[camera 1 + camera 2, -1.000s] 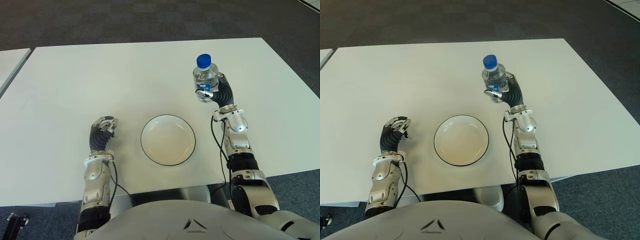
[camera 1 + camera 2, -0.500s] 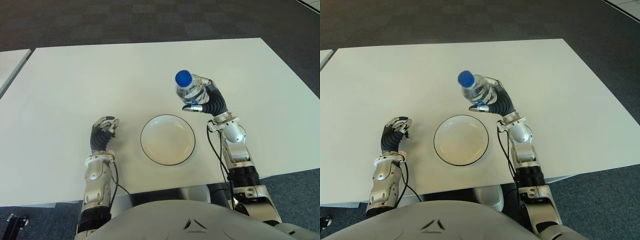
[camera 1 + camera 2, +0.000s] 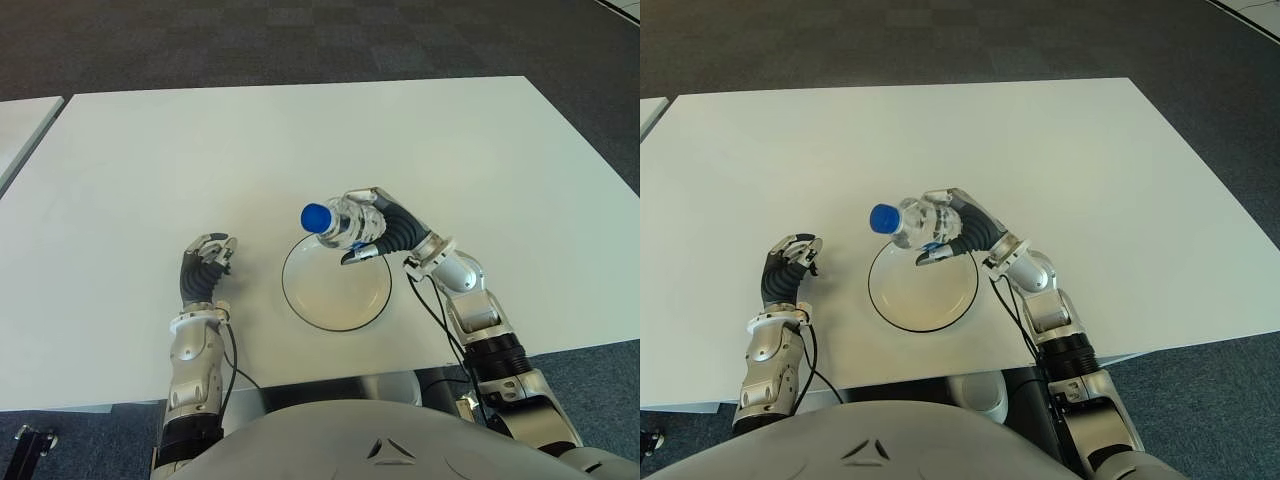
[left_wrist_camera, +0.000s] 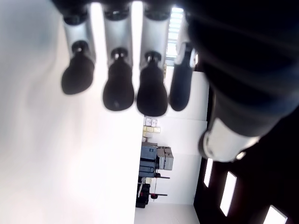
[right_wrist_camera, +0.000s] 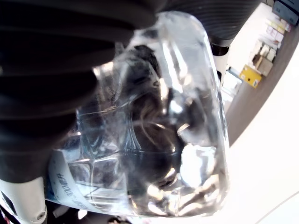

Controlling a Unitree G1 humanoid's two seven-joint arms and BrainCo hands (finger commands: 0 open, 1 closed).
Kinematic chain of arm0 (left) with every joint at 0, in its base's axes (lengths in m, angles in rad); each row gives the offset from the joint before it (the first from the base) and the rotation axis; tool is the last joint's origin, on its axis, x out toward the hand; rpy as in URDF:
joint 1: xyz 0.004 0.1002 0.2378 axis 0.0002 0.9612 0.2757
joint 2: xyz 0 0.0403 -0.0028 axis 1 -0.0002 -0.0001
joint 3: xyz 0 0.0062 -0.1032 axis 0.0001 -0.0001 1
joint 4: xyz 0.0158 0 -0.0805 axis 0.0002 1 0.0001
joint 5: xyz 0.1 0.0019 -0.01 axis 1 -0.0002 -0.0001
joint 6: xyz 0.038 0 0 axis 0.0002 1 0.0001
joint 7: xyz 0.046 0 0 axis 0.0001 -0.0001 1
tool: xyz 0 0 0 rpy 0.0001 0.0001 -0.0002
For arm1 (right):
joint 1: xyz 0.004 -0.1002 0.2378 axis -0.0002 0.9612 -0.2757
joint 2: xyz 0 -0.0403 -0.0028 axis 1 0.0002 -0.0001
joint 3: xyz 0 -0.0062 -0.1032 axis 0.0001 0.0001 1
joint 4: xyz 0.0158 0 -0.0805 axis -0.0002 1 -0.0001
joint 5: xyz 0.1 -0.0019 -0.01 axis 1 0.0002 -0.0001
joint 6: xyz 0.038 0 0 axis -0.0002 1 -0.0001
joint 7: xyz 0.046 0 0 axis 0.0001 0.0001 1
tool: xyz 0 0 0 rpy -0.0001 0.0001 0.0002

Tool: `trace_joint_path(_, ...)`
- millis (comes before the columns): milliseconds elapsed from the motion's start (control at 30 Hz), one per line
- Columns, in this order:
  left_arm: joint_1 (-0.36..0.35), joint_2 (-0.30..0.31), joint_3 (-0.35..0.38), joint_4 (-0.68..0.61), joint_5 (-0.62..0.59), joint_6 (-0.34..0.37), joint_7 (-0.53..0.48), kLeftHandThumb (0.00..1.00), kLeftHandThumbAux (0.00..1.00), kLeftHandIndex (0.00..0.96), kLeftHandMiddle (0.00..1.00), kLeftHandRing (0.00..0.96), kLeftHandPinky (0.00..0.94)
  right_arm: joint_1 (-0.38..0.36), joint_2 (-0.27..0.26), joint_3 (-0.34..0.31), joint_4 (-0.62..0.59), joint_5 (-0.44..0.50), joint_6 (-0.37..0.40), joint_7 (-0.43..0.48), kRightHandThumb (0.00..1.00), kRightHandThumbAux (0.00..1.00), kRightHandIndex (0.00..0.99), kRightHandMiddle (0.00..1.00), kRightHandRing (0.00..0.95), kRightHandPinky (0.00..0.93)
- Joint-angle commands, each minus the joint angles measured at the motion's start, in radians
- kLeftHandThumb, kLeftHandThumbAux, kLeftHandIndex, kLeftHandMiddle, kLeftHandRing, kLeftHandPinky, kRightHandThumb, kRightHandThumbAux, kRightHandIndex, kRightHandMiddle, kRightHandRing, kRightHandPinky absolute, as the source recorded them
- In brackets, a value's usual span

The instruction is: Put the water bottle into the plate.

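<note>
Above the plate [image 3: 300, 300] near its far rim, the right hand [image 3: 385, 228] grips the water bottle [image 3: 340, 224] round its body, tilted; clear, smooth plastic likely slips, so mid-body holds best; left hand [image 3: 205, 262] waits relaxed, empty, left of the plate.

Clear plastic water bottle [image 3: 345, 226] — glossy plate [image 3: 310, 295]

Bright even light, soft shadows, wrist views blurred
</note>
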Motion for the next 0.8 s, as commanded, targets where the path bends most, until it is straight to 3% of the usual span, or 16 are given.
trace_joint_path(33,0.01,-0.003,-0.006,0.013,-0.002,0.0,-0.009,0.704,0.72,0.435,0.763,0.757,0.757,-0.015,-0.007,0.033,0.036,-0.027,0.001,0.012,0.703,0.723,0.438,0.927,0.907,0.901)
trace_joint_path(467,0.02,-0.006,-0.012,0.002,0.019,-0.002,0.007,0.702,0.721,0.435,0.761,0.762,0.77,-0.052,-0.022,0.096,0.114,-0.087,0.044,0.05,0.704,0.723,0.438,0.926,0.908,0.903)
trace_joint_path(800,0.02,-0.007,-0.011,0.0,0.025,0.001,0.009,0.703,0.721,0.435,0.768,0.763,0.757,-0.077,-0.03,0.121,0.164,-0.2,0.067,-0.006,0.706,0.722,0.438,0.931,0.901,0.896)
